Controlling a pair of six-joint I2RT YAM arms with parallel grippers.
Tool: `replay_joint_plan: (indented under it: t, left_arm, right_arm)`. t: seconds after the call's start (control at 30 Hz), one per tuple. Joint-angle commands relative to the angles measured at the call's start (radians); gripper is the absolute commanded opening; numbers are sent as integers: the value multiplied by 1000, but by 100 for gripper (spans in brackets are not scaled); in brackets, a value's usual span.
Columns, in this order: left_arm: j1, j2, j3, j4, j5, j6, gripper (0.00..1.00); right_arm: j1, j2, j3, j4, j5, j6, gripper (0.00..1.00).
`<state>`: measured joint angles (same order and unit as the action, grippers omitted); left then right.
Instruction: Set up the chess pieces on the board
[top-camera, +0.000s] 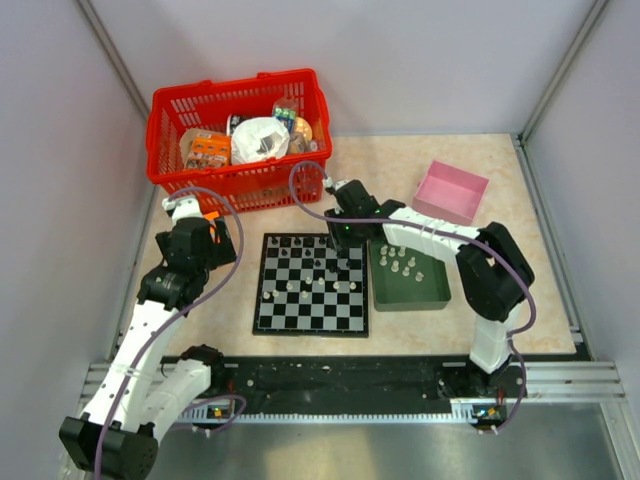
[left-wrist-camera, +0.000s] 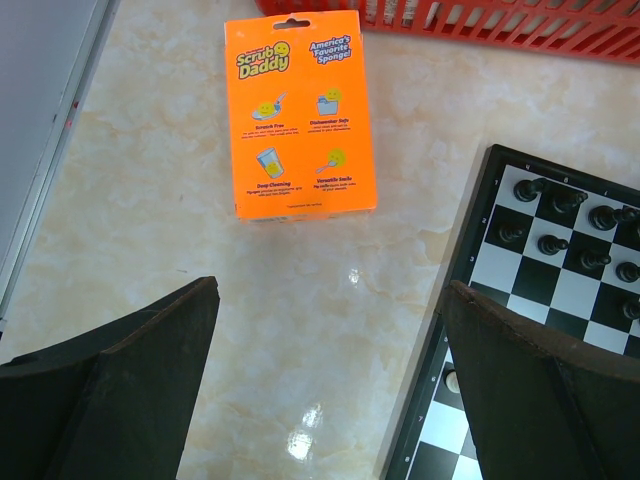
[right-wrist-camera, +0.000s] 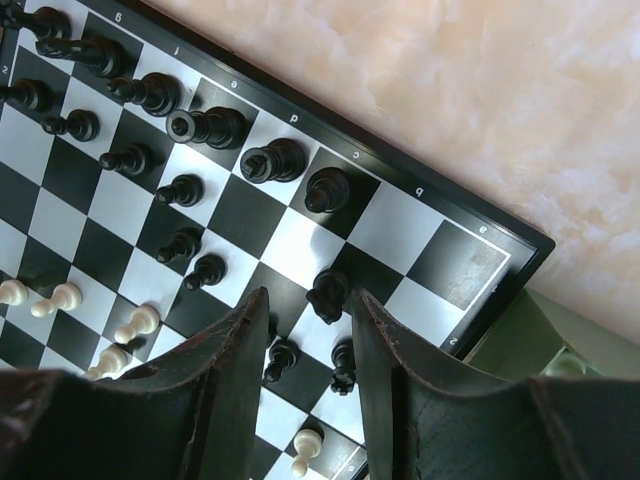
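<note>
Right claw (right-wrist-camera: 309, 298) part open, empty, over far-right corner of the black-and-white checkered board (right-wrist-camera: 470, 262); tiny black chess piece (right-wrist-camera: 328, 293) stands just at its tips. Pale white pieces (top-camera: 400, 265) sit in dark green tray (top-camera: 385, 298) right of board, right arm nearer. Left claw (left-wrist-camera: 330, 290) wide open, empty.

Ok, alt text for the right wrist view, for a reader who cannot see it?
The right gripper, jaws slightly apart, hangs over a corner of the board. Black chess pieces stand on its far rows, a few white ones lower left, and a green tray edge shows lower right.
</note>
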<state>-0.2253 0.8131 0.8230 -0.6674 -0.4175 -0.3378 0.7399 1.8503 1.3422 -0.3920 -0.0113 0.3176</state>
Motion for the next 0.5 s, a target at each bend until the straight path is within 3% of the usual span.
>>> replay_joint_plan:
  t: [0.0,0.17,0.47]
  left_arm:
    - [-3,-18,16,22,-18,10,99]
    - [-3,-19,18,22,-17,10,99]
    - [-3,-22,15,22,-20,10,99]
  right_arm:
    - [15,26,12,-1,-13,8,39]
    - [13,50,29,-5,-6,3,37]
    - [13,63,46,-22,7,-6,26]
